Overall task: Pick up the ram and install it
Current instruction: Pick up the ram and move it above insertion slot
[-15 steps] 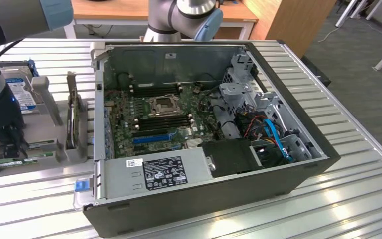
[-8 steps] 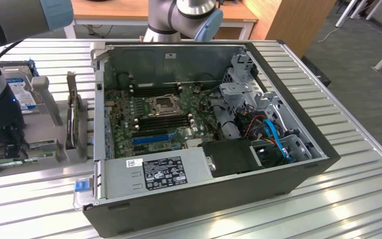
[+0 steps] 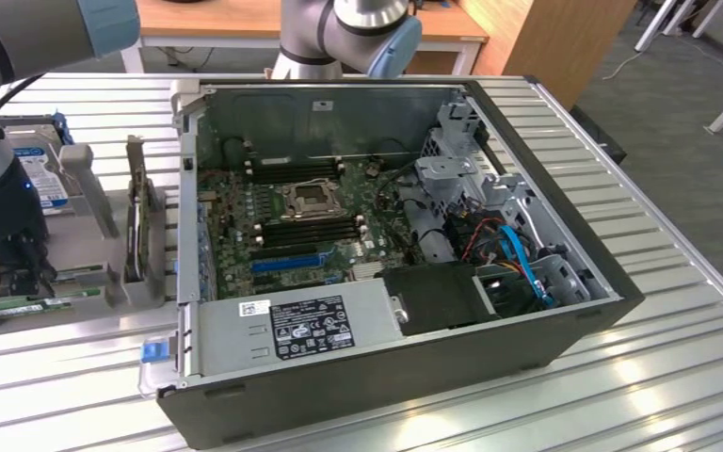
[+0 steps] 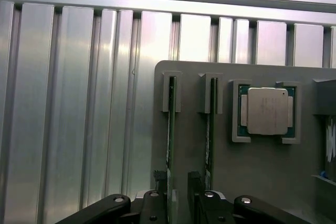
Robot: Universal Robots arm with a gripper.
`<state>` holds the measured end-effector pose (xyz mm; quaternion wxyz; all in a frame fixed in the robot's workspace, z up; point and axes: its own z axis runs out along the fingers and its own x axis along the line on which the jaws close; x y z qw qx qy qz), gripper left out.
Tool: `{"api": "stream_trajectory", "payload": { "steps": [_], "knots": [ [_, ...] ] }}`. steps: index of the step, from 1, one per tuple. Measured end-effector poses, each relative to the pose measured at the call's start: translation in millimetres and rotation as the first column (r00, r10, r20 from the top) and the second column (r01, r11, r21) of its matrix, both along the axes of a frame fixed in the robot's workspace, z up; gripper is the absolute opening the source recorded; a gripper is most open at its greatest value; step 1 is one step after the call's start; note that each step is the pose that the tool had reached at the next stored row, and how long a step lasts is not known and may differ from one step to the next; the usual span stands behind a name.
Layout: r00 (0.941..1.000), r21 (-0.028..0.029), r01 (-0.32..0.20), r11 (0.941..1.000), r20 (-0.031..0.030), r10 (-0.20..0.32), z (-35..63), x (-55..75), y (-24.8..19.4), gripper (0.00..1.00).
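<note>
Two rams stand on edge in slotted holders on a grey tray (image 4: 247, 171). My gripper (image 4: 177, 182) is open, and its dark fingers (image 4: 195, 182) stand one on each side of the nearer end of one ram (image 4: 171, 129) with a small gap on both sides. The other ram (image 4: 208, 129) runs parallel just beside it, outside the fingers. In the exterior view, the gripper (image 3: 16, 278) hangs low over the green ram (image 3: 29, 306) at the exterior view's far left, beside the open computer case (image 3: 375, 377). Black memory slots (image 3: 309, 226) lie on the motherboard next to the processor socket.
A square silver processor (image 4: 267, 110) sits in its own pocket on the tray beyond the second ram. A hard drive (image 3: 35, 174) and upright cards (image 3: 138, 217) stand in holders on the tray. A blue slot (image 3: 289, 261) and a power supply (image 3: 305, 330) are in the case. Ribbed metal table (image 4: 63, 103) all around.
</note>
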<state>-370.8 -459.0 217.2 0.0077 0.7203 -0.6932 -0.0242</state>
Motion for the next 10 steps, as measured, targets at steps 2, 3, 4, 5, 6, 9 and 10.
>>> {"api": "stream_trajectory", "payload": {
  "steps": [2,3,4,5,6,9,10],
  "knots": [
    [1.0,-0.0002,0.0,1.0,-0.0002,0.0,-0.3,0.0,0.0,0.29],
    [1.0,0.0,0.0,1.0,0.0,0.0,-0.9,0.0,0.0,0.29],
    [1.0,0.0,0.0,1.0,0.0001,0.0,-1.5,0.0,0.0,0.29],
    [1.0,0.0,0.0,1.0,0.0,0.0,-2.1,0.0,0.0,0.29],
    [1.0,0.0,0.0,1.0,0.0001,0.0,-2.9,0.0,0.0,0.29],
    [1.0,0.0,0.0,1.0,-0.0001,0.0,-4.8,0.0,0.0,0.29],
    [1.0,-0.0001,0.0,1.0,-0.0001,0.0,-5.3,0.0,0.0,0.29]
  ]
}}
